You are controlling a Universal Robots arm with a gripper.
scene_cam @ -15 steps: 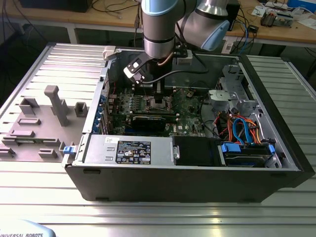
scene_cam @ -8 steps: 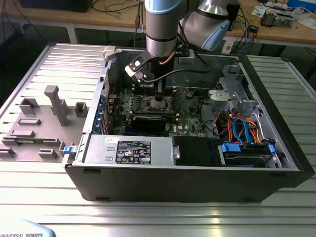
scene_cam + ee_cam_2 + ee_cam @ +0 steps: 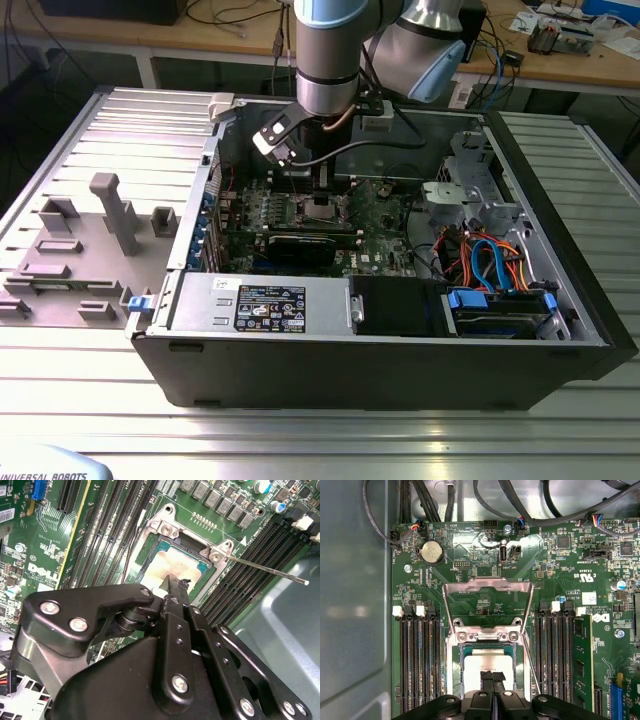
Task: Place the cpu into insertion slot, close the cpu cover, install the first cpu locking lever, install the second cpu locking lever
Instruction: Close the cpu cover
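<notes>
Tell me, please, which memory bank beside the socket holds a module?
The bank farther from the coin cell: a green memory module stands at its outer edge; the other bank looks empty.

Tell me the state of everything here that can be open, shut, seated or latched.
cpu: lying flat in the insertion slot.
insertion slot: filled by the cpu, not covered.
cpu cover: flipped open, away from the slot.
locking lever: released, sticking out from the slot's corner.
end effector: shut, tips right at the cpu's top face; contact unclear.
computer case: side open, board exposed.
</notes>
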